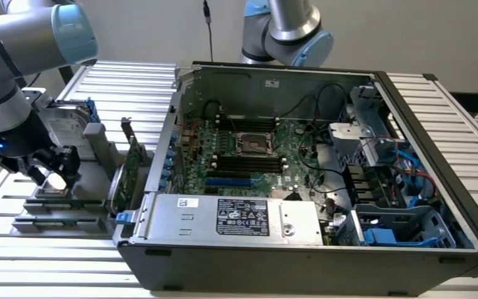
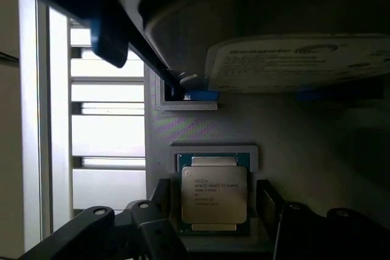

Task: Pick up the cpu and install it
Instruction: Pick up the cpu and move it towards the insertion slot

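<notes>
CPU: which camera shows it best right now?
The wrist view: the cpu lies flat in its grey holder, whole metal top and print visible between the open fingers. The exterior view gives a small bright patch of it between the fingers, far at that view's left.

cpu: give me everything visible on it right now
The cpu is a small flat square chip with a silver-grey metal lid, dark printed text and a thin green rim. It lies flat, lid up, seated in a recess of the grey holder. The open claw straddles it, one finger on each side, neither touching it.
</notes>
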Motion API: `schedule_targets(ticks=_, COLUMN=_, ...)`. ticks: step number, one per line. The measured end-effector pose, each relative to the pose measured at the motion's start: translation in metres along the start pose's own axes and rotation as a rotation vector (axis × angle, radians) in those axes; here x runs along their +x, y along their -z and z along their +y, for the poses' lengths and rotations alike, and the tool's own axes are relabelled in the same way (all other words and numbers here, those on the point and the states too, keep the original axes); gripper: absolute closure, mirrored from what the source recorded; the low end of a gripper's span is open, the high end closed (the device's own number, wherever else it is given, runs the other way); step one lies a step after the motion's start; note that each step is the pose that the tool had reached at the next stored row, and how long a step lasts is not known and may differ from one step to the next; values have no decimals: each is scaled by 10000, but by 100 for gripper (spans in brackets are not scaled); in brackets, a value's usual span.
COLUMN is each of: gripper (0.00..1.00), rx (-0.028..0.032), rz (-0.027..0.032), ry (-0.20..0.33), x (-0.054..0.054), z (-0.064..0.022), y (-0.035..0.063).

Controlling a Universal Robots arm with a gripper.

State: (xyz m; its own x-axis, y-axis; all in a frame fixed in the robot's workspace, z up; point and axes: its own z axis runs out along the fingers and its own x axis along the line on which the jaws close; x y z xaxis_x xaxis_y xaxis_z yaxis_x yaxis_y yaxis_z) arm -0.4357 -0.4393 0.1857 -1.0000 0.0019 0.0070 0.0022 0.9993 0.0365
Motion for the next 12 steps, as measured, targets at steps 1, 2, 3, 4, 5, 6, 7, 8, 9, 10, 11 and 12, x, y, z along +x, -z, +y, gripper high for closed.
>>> schedule_targets(ticks=1, gripper=35, rx=0, rz=0, ry=0, x=0, z=0, y=0)
schedule_targets(ticks=2, gripper=35, rx=0, rz=0, ry=0, x=0, z=0, y=0)
schedule_targets(ticks=3, gripper=42, rx=0, rz=0, ry=0, x=0, z=0, y=0)
schedule_targets(ticks=4, gripper=42, rx=0, rz=0, ry=0, x=0, z=0, y=0)
schedule_targets(ticks=5, gripper=42, rx=0, rz=0, ry=0, x=0, z=0, y=0)
schedule_targets(ticks=6, gripper=42, rx=0, rz=0, ry=0, x=0, z=0, y=0)
schedule_targets(ticks=7, gripper=44, rx=1, rz=1, ry=0, x=0, z=0, y=0)
schedule_targets(ticks=8, gripper=44, rx=1, rz=1, ry=0, x=0, z=0, y=1)
schedule_targets(ticks=9, gripper=45, rx=1, rz=1, ry=0, x=0, z=0, y=0)
schedule_targets(ticks=10, gripper=45, rx=1, rz=1, ry=0, x=0, z=0, y=0)
schedule_targets(ticks=11, gripper=45, rx=1, rz=1, ry=0, x=0, z=0, y=0)
schedule_targets(ticks=12, gripper=45, rx=0, rz=0, ry=0, x=0, z=0, y=1)
